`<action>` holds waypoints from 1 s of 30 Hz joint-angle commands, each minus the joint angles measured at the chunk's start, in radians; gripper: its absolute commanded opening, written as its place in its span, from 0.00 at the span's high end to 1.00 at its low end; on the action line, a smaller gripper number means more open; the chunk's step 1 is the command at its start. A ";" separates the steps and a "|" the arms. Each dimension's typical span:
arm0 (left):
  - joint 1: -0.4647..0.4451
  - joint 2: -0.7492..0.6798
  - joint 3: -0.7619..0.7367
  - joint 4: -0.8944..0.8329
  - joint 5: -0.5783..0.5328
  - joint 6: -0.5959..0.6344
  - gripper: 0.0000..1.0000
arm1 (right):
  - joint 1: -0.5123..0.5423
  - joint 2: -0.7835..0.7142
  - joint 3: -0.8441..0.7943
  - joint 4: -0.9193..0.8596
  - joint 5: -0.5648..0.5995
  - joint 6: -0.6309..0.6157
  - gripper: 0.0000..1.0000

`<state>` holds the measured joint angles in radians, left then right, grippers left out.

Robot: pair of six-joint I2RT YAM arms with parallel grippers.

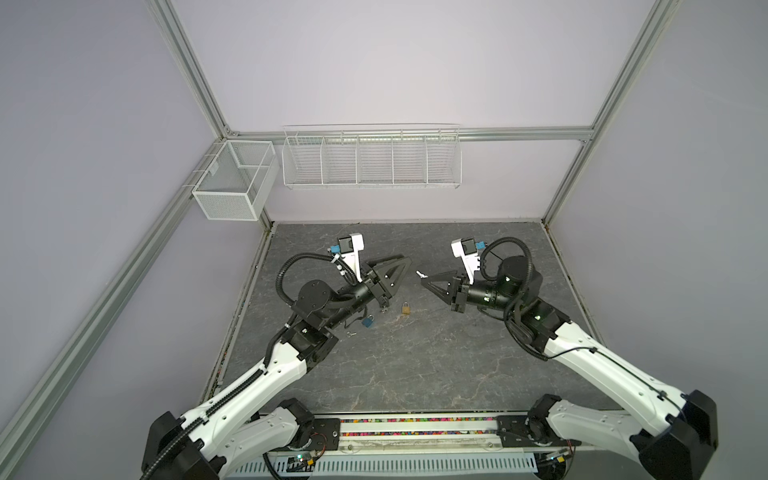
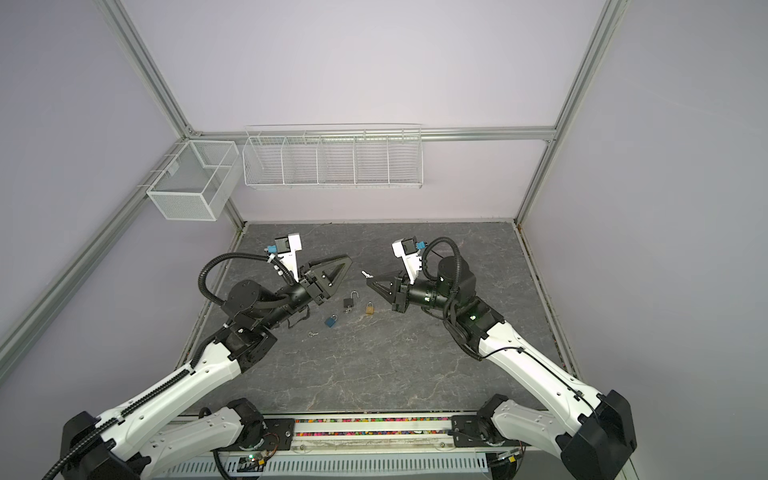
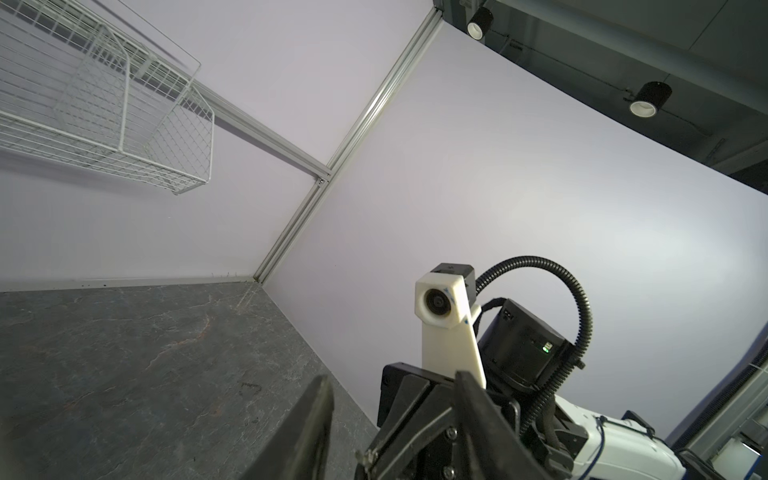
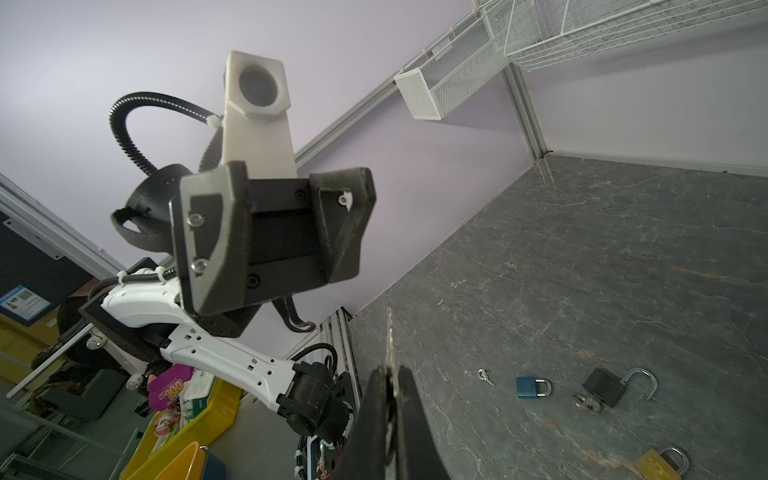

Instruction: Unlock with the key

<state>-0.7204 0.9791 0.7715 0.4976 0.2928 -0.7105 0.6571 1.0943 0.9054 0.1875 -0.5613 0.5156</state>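
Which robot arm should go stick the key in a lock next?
Probably the right. The right gripper is shut on the small silver key, and the closed brass padlock lies nearby on the grey table. The left gripper is open and empty.

The left tool and right tool face each other, arms reaching inward; left jaws apart, right pinched together.

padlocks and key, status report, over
Left gripper open, empty. Right gripper shut on a key, above the table. Black padlock lies open; blue padlock and brass padlock shut. Nothing blocking them.
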 commanded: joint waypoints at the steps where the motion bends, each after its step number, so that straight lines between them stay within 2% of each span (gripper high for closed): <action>1: 0.001 -0.027 0.021 -0.178 -0.106 0.046 0.52 | 0.011 -0.028 -0.020 -0.102 0.079 -0.108 0.94; 5: 0.001 -0.033 0.007 -0.268 -0.142 0.051 0.52 | 0.022 -0.047 -0.070 -0.140 0.118 -0.141 0.94; 9: -0.001 -0.025 -0.006 -0.257 -0.121 0.016 0.52 | 0.046 -0.066 -0.089 -0.153 0.150 -0.169 0.94; 12: -0.001 -0.012 -0.014 -0.236 -0.109 -0.061 0.52 | 0.062 -0.082 -0.099 -0.141 0.190 -0.182 0.94; 17: -0.012 0.019 -0.025 -0.164 -0.099 -0.217 0.52 | 0.113 -0.085 -0.090 -0.130 0.308 -0.274 0.94; 20: -0.020 0.036 0.008 -0.230 -0.110 -0.267 0.53 | 0.142 -0.072 -0.070 -0.124 0.361 -0.334 0.93; 24: -0.021 0.033 0.018 -0.291 -0.151 -0.345 0.53 | 0.173 -0.049 -0.059 -0.089 0.488 -0.437 0.94; 30: -0.015 0.021 0.102 -0.541 -0.223 -0.415 0.53 | 0.216 0.011 -0.049 0.039 0.669 -0.650 0.93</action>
<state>-0.7380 1.0168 0.8001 0.0959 0.1207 -1.0626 0.8547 1.0775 0.8303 0.1162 -0.0204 0.0334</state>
